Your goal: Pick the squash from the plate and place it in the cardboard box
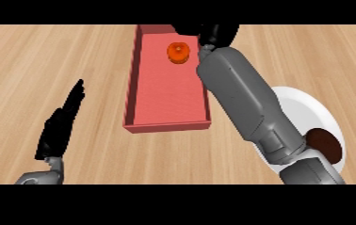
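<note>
The orange squash (178,52) lies on the floor of the reddish cardboard box (167,120), near its far end. My right hand (212,35) hovers just behind and to the right of the squash at the box's far right corner. Its fingers reach left above the squash without curling round it, and the view's top edge cuts them off in part. My right forearm runs diagonally across the box's right wall and over the white plate (306,104). At the lower left, my left hand (61,125) rests open, fingers pointing up.
A dark brown round item (325,144) sits on the plate's near edge, beside my right forearm. The box is long and shallow, with low walls. Light wooden counter (76,54) surrounds everything.
</note>
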Available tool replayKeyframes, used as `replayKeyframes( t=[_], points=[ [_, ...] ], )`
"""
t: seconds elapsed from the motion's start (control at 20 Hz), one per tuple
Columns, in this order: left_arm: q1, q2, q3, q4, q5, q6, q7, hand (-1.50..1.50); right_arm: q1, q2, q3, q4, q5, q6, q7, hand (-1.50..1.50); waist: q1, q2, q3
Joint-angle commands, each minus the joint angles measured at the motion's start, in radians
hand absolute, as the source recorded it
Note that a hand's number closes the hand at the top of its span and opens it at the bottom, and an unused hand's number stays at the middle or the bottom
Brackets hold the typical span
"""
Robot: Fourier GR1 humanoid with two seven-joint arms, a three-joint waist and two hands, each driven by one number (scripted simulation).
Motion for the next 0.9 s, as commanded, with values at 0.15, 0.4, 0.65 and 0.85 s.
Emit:
replayKeyframes(
  t=[0.15,0.4,0.65,0.85],
  points=[
    [0.019,-0.010,0.006,-0.027,-0.017,0.030,0.039,0.00,0.116,-0.032,-0.090,-0.163,-0.025,-0.186,-0.057,-1.50,-0.045,-0.014,0.000],
    [0.088,0.031,0.055,-0.052,0.021,-0.001,0.021,0.00,0.331,-0.087,-0.075,-0.408,0.054,-0.153,0.019,-1.50,-0.087,-0.032,0.000],
    [0.082,0.018,0.059,-0.050,0.034,-0.001,0.034,0.00,0.595,-0.199,-0.067,-0.755,0.010,-0.033,0.022,-1.50,-0.096,-0.028,0.000],
    [0.065,0.002,0.055,0.004,-0.004,0.039,-0.022,0.00,0.766,-0.250,-0.015,-1.060,0.018,0.089,0.102,-1.50,-0.104,-0.027,-0.002]
  ],
)
